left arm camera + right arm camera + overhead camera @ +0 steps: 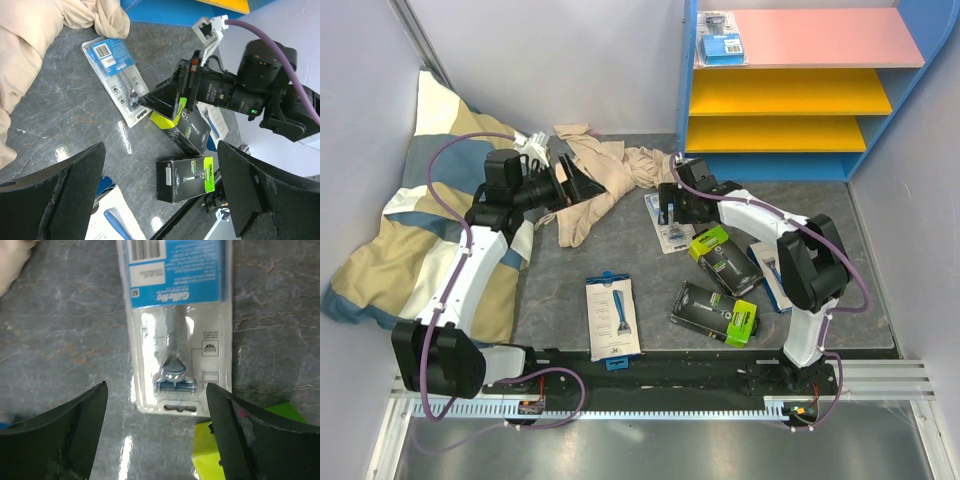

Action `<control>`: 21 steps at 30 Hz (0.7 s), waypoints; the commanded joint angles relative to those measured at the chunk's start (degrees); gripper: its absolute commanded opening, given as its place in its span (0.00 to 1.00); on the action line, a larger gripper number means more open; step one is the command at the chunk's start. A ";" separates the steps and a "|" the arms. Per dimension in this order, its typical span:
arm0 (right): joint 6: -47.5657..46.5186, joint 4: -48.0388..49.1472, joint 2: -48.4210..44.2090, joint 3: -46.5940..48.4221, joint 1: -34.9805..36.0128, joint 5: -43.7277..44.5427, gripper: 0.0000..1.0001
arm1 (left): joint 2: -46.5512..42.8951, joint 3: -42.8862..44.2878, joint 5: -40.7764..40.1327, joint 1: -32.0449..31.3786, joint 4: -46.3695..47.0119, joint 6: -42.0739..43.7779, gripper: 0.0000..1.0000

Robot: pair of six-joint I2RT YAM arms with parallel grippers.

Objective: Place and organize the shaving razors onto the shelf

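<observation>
One clear blister razor pack (722, 38) lies at the left end of the shelf's pink top board (830, 38). A second blister pack (664, 224) lies on the table, and my right gripper (670, 208) hangs open just over it. In the right wrist view the pack (175, 315) sits between the spread jaws of this gripper (156, 390). Two black boxes with lime-green ends (723, 258) (715, 312) lie mid-table. A white-blue box (612, 317) lies near the front edge, and another (770, 268) is partly under the right arm. My left gripper (566, 186) is open and empty by the cloth.
A beige cloth (600, 175) is heaped at the back middle of the table. A striped pillow (410, 220) fills the left side. Two yellow shelf boards (785, 95) sit below the pink one. In the left wrist view the right gripper (170, 97) sits over the blister pack (115, 70).
</observation>
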 commanded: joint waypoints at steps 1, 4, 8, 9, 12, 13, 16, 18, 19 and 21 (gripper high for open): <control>-2.25 0.29 2.09 5.57 0.63 7.17 0.86 | -1.32 -0.77 1.19 0.22 1.10 2.63 1.00; -2.61 0.46 3.94 7.50 0.54 7.00 0.81 | -1.06 -0.86 1.19 0.30 1.19 2.63 1.00; -3.13 0.73 6.22 8.82 0.54 8.13 0.74 | -0.88 -0.94 1.28 0.30 1.37 2.63 1.00; -3.22 0.90 6.92 8.82 0.63 8.40 0.73 | -0.88 -1.21 1.28 0.30 1.37 2.63 1.00; -3.48 1.78 7.98 8.91 0.63 8.93 0.68 | -1.05 -1.73 0.93 0.30 1.46 2.72 1.00; -3.49 1.78 8.24 9.17 0.63 9.10 0.68 | -1.14 -1.82 0.93 0.30 1.37 2.64 1.00; -3.49 1.78 9.56 9.61 0.63 8.84 0.66 | -1.14 -2.17 1.02 0.31 1.54 2.55 1.00; -3.49 2.04 10.70 9.70 0.63 8.40 0.64 | -1.06 -2.61 0.93 0.30 1.63 2.20 1.00; -3.49 2.22 11.14 9.96 0.54 8.23 0.63 | -1.06 -2.79 1.10 0.30 1.89 2.20 1.00; -3.49 2.48 12.46 10.23 0.54 8.31 0.62 | -1.06 -3.14 1.02 0.30 2.07 2.02 1.00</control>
